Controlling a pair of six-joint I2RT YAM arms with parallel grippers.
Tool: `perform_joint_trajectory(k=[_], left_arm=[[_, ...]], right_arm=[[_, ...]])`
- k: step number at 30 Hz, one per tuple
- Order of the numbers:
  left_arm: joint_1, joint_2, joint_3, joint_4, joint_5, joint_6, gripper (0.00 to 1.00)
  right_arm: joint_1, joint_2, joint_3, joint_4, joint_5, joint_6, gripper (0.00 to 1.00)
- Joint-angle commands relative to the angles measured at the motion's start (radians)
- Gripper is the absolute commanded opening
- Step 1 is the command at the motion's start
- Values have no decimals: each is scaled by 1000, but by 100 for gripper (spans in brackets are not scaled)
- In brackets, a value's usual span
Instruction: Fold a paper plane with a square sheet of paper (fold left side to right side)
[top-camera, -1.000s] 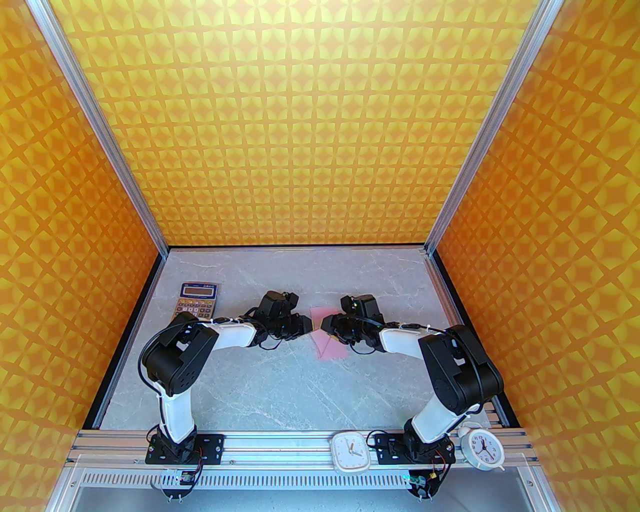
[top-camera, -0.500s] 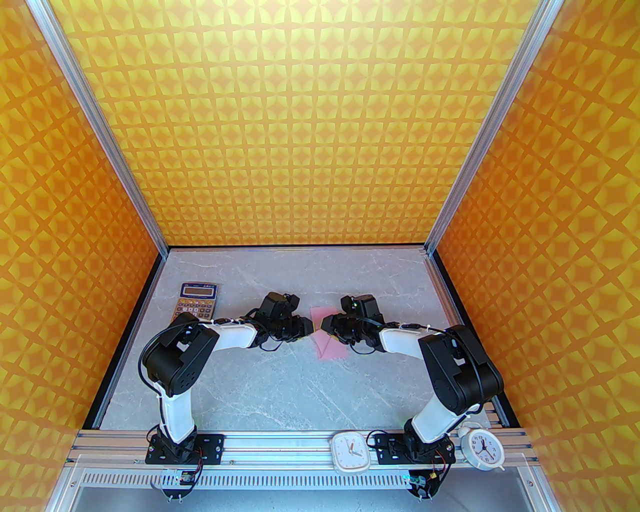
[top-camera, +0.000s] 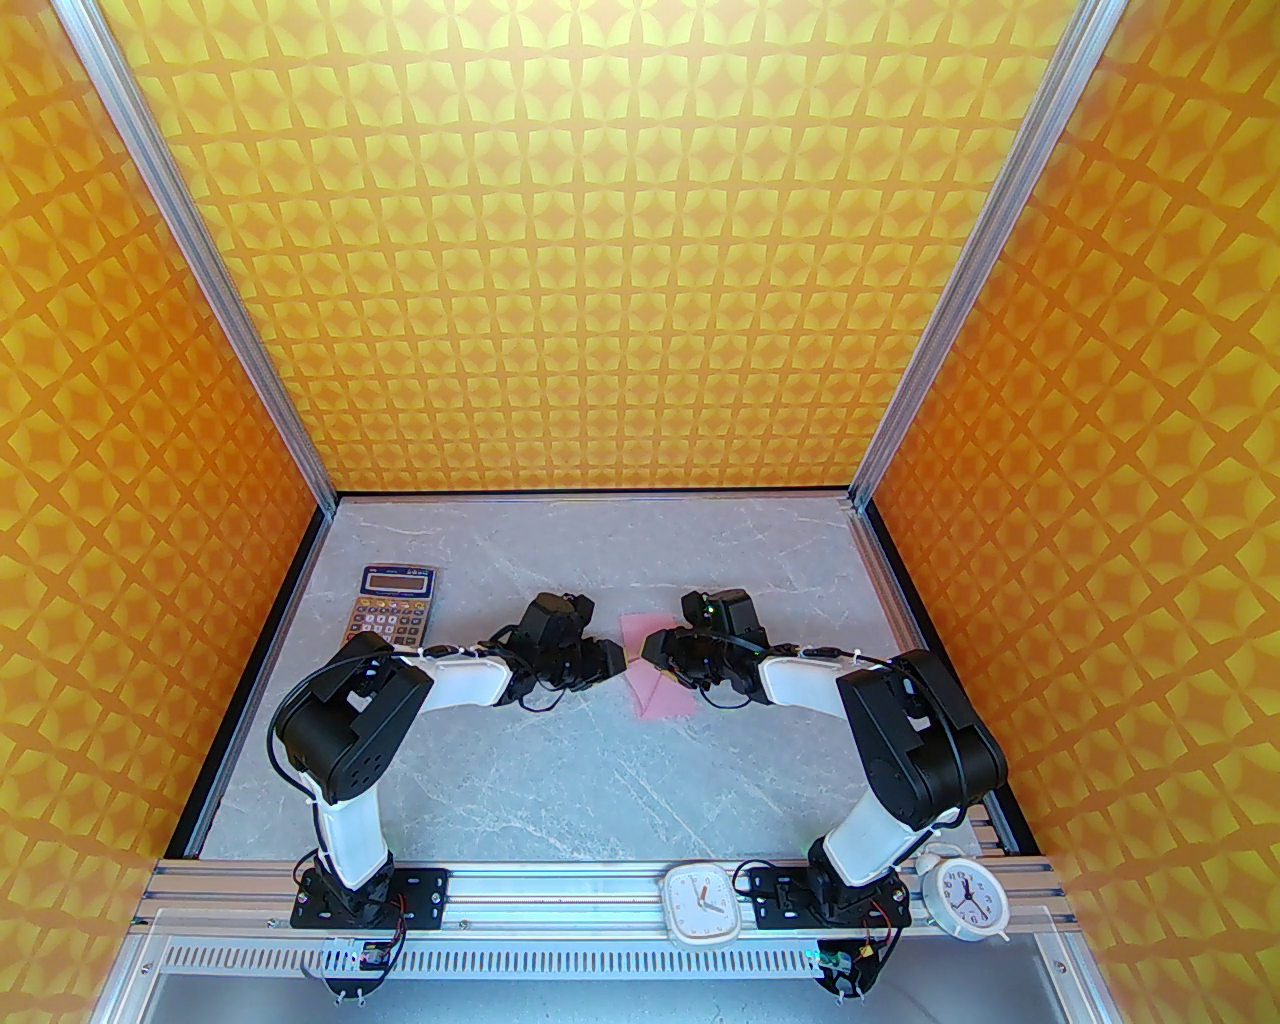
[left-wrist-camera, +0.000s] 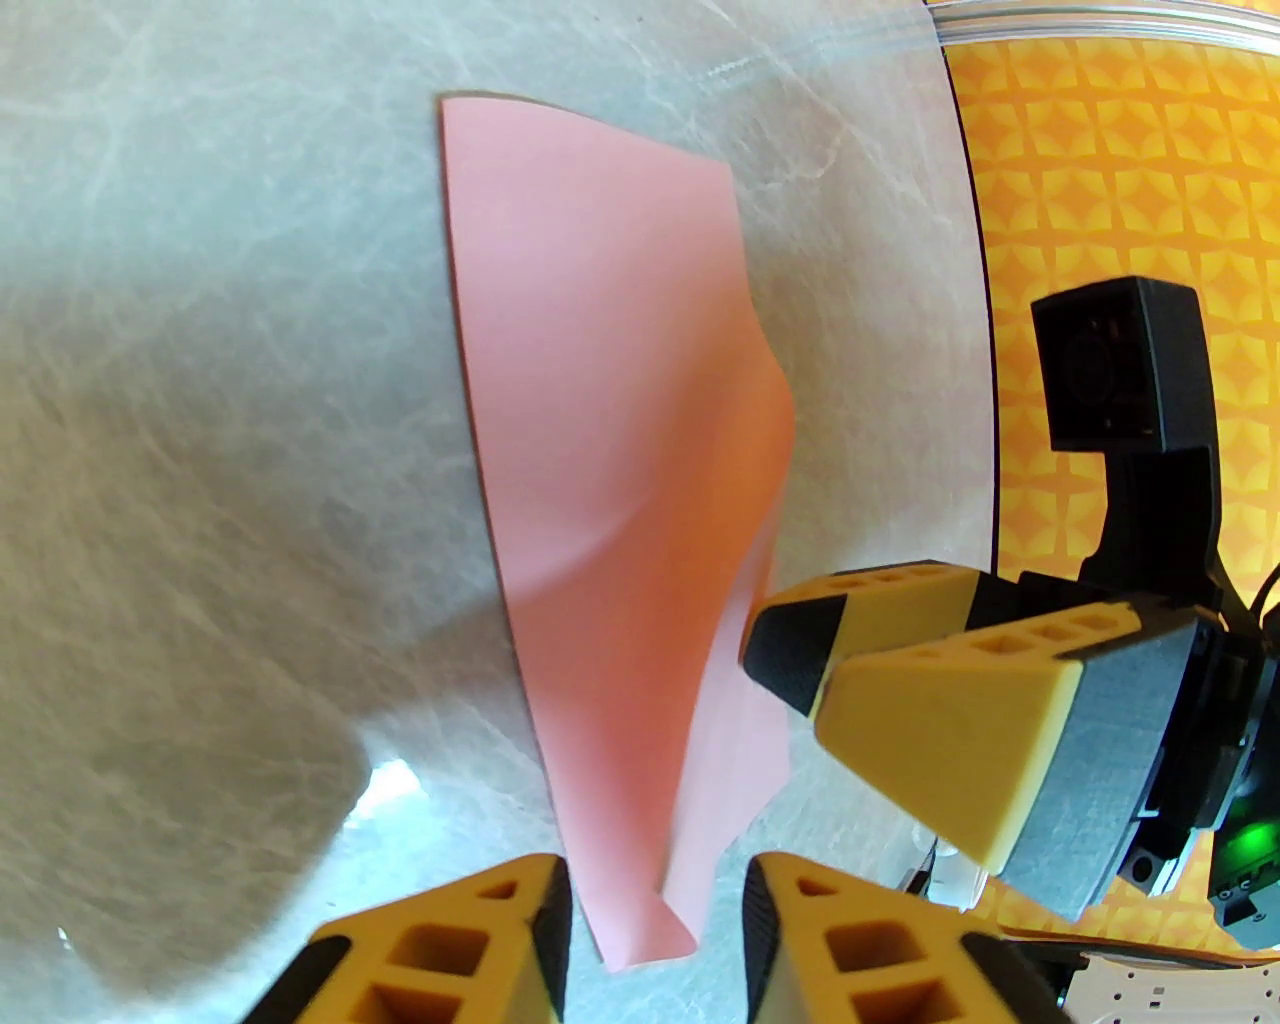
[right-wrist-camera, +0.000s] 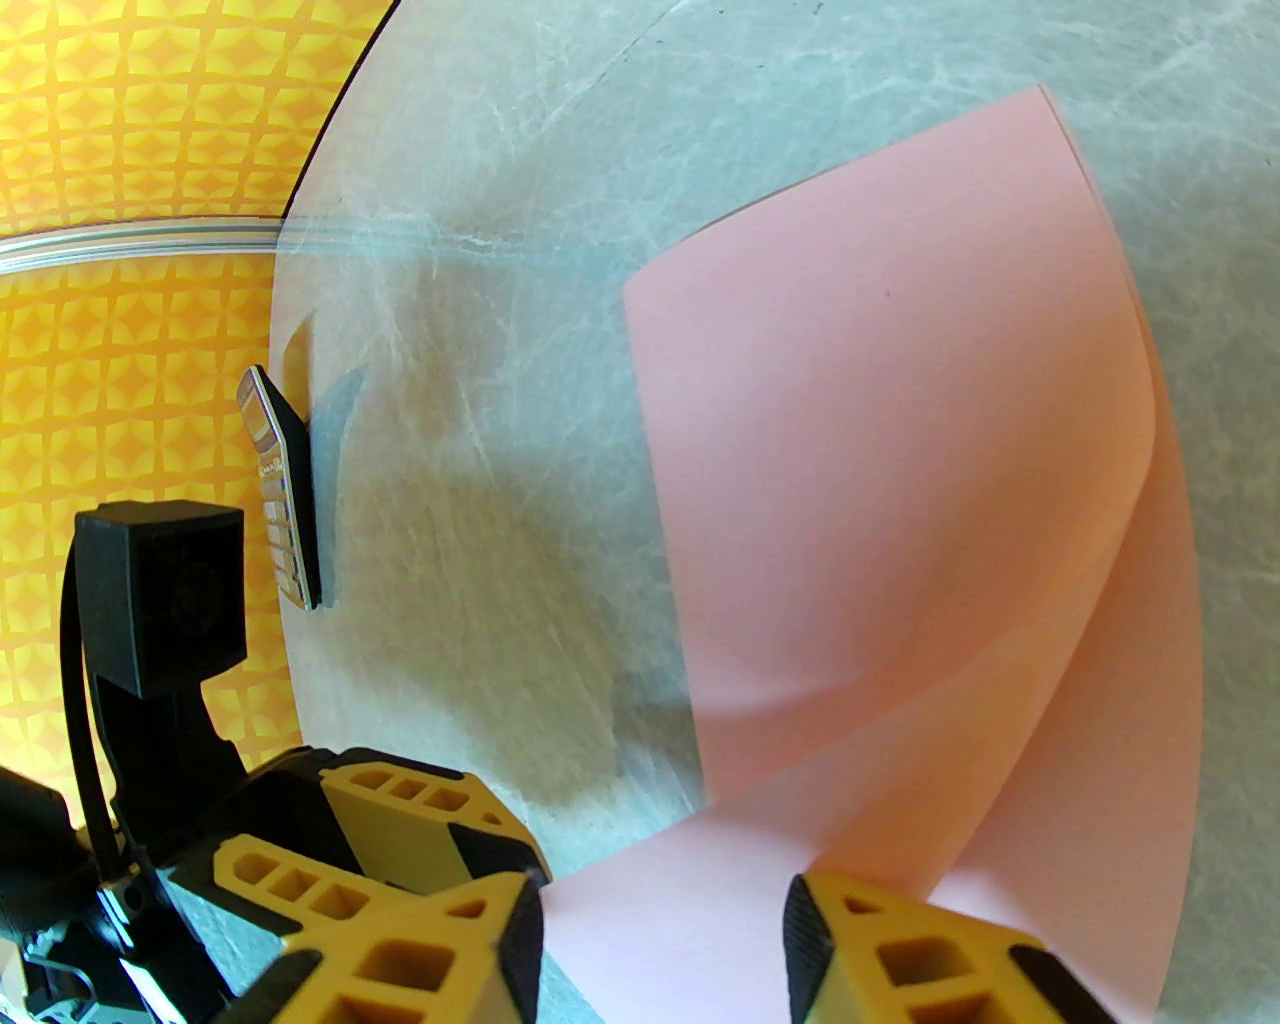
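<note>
The square sheet of paper (top-camera: 660, 690) is pale pink and lies mid-table, doubled over loosely, its upper layer bulging up instead of lying flat. In the left wrist view the paper (left-wrist-camera: 600, 400) runs away from my left gripper (left-wrist-camera: 655, 940), whose jaws stand open astride its near corner without pinching it. My right gripper (right-wrist-camera: 660, 940) is open too, a curled flap of the paper (right-wrist-camera: 900, 480) passing between its fingers. From above, the left gripper (top-camera: 620, 660) and right gripper (top-camera: 650, 648) meet tip to tip at the sheet's left edge. The right gripper (left-wrist-camera: 800, 680) hovers over the right edge.
An orange-keyed calculator (top-camera: 392, 600) lies at the back left, seen edge-on as the calculator (right-wrist-camera: 280, 490) from the right wrist. A square white clock (top-camera: 700, 905) and a round alarm clock (top-camera: 960, 895) sit on the front rail. Patterned orange walls enclose the table.
The left arm's elbow has shifted left and down, drawing the left gripper slightly back, and its jaws have parted a little. The right arm and paper have barely moved.
</note>
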Motion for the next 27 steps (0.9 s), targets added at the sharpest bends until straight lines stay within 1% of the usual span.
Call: perform_joint_trajectory(k=[1, 6, 8, 13, 17, 19, 20, 22, 23, 27], left_arm=[[-26, -35, -30, 65, -64, -38, 33], [-49, -31, -53, 136, -109, -67, 31], [-57, -41, -62, 138, -139, -68, 31], [-62, -32, -69, 145, -165, -77, 28], [-62, -28, -61, 146, -174, -76, 22], [-62, -23, -56, 145, -175, -74, 12], [-62, -21, -53, 145, -174, -73, 12], [-62, -19, -49, 141, -175, -69, 6], [-62, -20, -47, 136, -178, -68, 4], [-60, -16, -34, 122, -181, -53, 3]], right_arm=[[-2, 17, 9, 4, 8, 8, 45], [-2, 15, 15, -9, 4, 2, 45], [-3, 15, 17, -15, 2, 0, 45], [-2, 15, 17, -18, 1, -5, 45], [-2, 15, 17, -20, 1, -4, 45], [-2, 13, 15, -20, 1, -2, 45], [-2, 13, 15, -21, 2, -3, 45], [-2, 12, 16, -21, 0, -4, 45], [-3, 10, 16, -23, -1, -4, 45], [-2, -3, 15, -39, -1, -16, 45]])
